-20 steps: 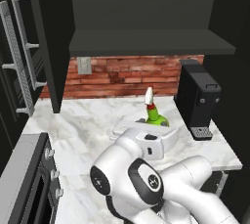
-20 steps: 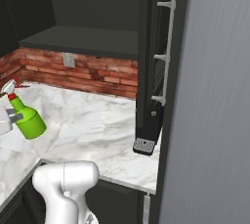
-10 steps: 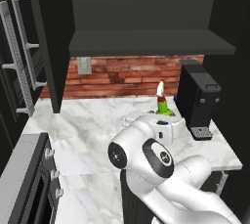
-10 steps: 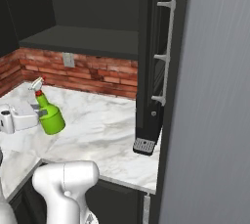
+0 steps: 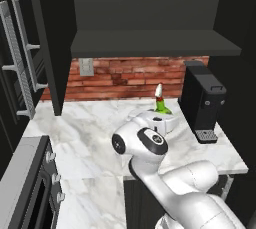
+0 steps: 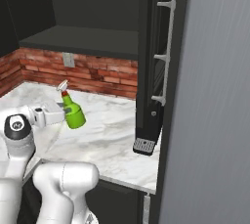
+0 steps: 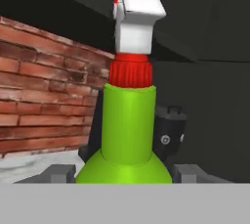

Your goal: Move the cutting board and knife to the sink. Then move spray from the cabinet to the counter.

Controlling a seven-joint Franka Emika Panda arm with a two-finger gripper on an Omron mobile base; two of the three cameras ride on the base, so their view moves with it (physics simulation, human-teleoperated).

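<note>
Green spray (image 6: 74, 115) sits pinched between our fingers (image 7: 58, 173) above the marble table (image 6: 110, 132). Released while tilted, we judge it could topple.

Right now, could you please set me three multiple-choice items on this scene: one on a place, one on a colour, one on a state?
1. Where is the spray?
A. Over the counter
B. On the cabinet shelf
C. In a sink

2. What colour is its body?
A. Blue
B. Bright green
C. Black

3. How is the tool?
A. Open, away from everything
B. Closed on a knife
C. Closed on the spray

Key: 1 A, it sits above the marble beside the coffee machine. 2 B, green with red collar. 3 C, a finger flanks each side.
</note>
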